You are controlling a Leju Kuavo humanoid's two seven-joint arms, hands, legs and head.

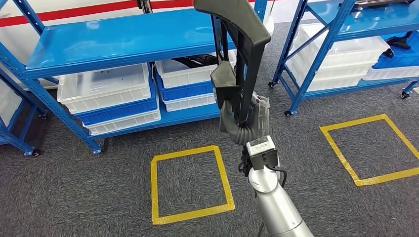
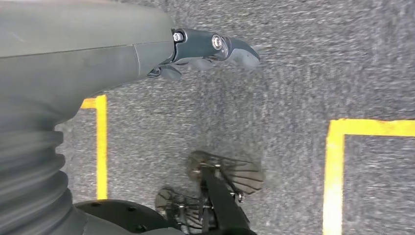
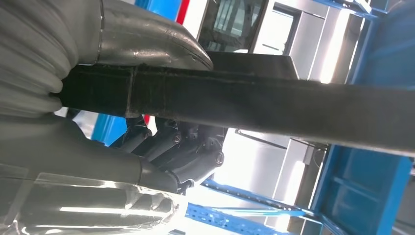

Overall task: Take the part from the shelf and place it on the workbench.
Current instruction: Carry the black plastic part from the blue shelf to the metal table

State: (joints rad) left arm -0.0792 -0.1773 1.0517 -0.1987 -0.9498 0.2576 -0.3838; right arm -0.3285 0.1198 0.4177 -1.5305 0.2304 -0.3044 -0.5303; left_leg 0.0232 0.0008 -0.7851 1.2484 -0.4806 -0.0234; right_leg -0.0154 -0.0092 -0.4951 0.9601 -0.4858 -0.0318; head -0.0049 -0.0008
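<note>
Right hand (image 1: pixel 244 116) is wrapped round a long dark grey plastic part with a hooked top (image 1: pixel 237 44), holding it upright and well off the floor. From the right wrist view the thumb lies over the bar (image 3: pixel 254 100) and the dark fingers (image 3: pixel 181 152) curl under it, so the grip is closed tight. Carrying it vertical and close to the body looks sensible: it keeps the long piece away from the blue metal shelf (image 1: pixel 123 39) and its white and blue plastic bins (image 1: pixel 106 91). The part is off the shelf, in the air, above grey carpet (image 1: pixel 74 197) just beside 1 of the 2 yellow tape squares (image 1: pixel 190 182). No worktop is in sight, so my read is the carry stage, with the placing not yet done. Left hand (image 2: pixel 205 49) hangs over the carpet, fingers held out nearly straight and holding nothing, clear of the work.
</note>
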